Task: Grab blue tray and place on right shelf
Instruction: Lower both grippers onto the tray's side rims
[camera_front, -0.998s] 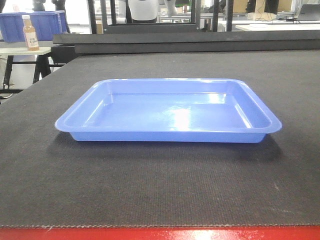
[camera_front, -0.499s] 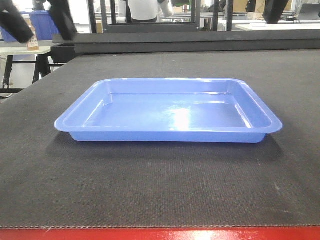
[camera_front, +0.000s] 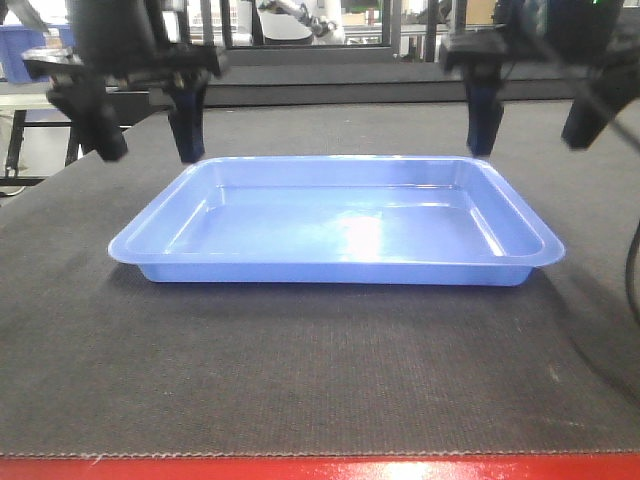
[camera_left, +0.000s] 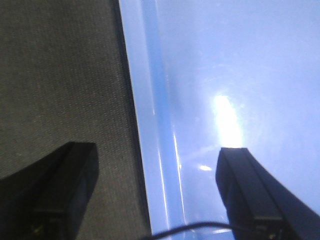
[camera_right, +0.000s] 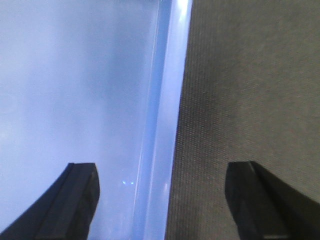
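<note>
The blue tray (camera_front: 340, 220) lies flat on the dark mat, in the middle of the front view. My left gripper (camera_front: 145, 150) hangs open above the tray's left rim, one finger over the mat and one over the tray. The left wrist view shows that rim (camera_left: 150, 125) between the two fingers of the left gripper (camera_left: 157, 195). My right gripper (camera_front: 530, 135) hangs open above the tray's right rim. The right wrist view shows that rim (camera_right: 167, 125) between the fingers of the right gripper (camera_right: 162, 200). Both are empty. The right shelf is out of view.
The dark mat (camera_front: 320, 370) covers a table with a red front edge (camera_front: 320, 468). A darker blue bin (camera_front: 25, 50) stands on a table at the back left. Black frames and other equipment stand behind the table.
Both grippers have come down into the front view, from out of frame to just above the tray's left and right rims. The tray has not moved.
</note>
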